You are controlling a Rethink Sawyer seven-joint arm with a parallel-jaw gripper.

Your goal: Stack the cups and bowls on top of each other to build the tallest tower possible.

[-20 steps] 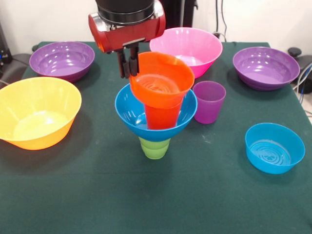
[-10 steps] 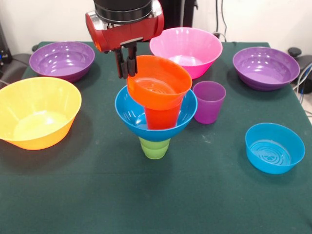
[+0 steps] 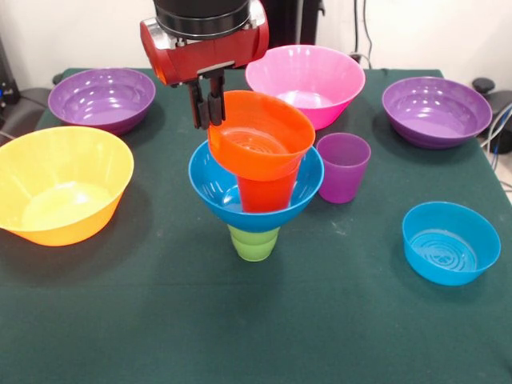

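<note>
The tower stands mid-table: a green cup (image 3: pixel 254 242) at the bottom, the medium blue bowl (image 3: pixel 210 186) on it, an orange cup (image 3: pixel 266 193) inside that bowl, and the small orange bowl (image 3: pixel 260 133) on top, tilted. My gripper (image 3: pixel 206 112) comes down from above and is shut on the left rim of the small orange bowl. A purple cup (image 3: pixel 342 167) stands upright just right of the tower.
A large yellow-orange bowl (image 3: pixel 60 186) sits at the left and a large pink bowl (image 3: pixel 308 80) behind the tower. Purple bowls sit at the far left (image 3: pixel 102 98) and far right (image 3: pixel 436 110). A small blue bowl (image 3: pixel 450 242) is at the near right.
My gripper and the small orange bowl shifted slightly left a second ago, then stayed still. The rest of the tower has not moved.
</note>
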